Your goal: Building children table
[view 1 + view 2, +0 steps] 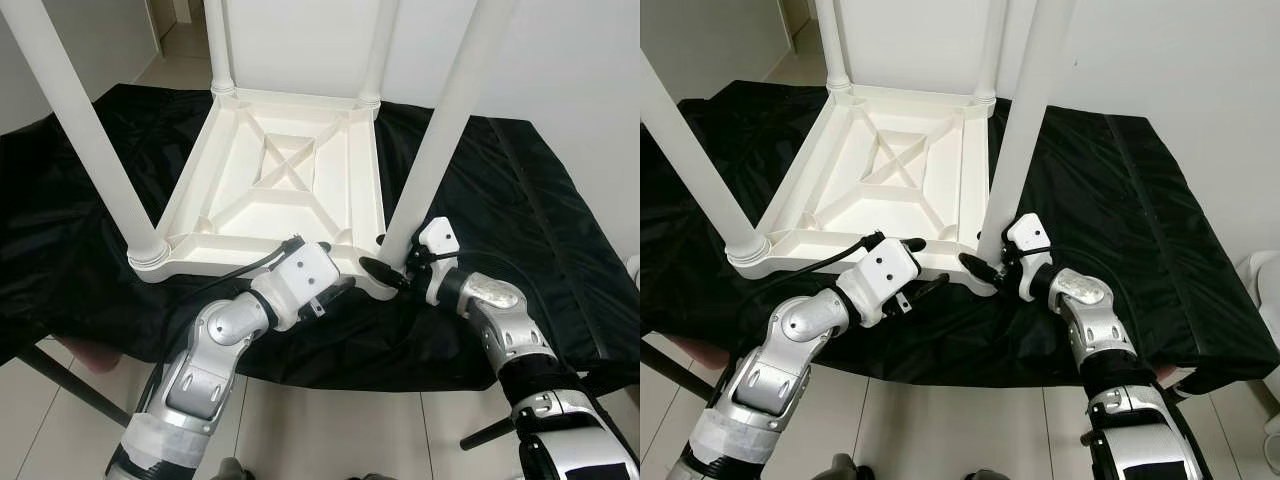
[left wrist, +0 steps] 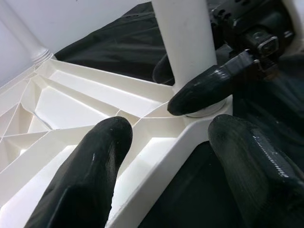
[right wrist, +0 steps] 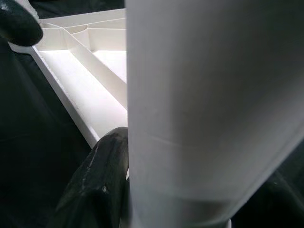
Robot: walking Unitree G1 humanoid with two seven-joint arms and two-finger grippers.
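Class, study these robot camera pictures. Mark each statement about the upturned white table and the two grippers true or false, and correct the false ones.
1. The white plastic table top lies underside up on the black cloth. True.
2. Only two legs are fitted. False: four white legs stand in the corners.
3. The right gripper closes around the base of the near-right white leg. True.
4. The left gripper holds a screwdriver. False: its open fingers straddle the table top's edge.
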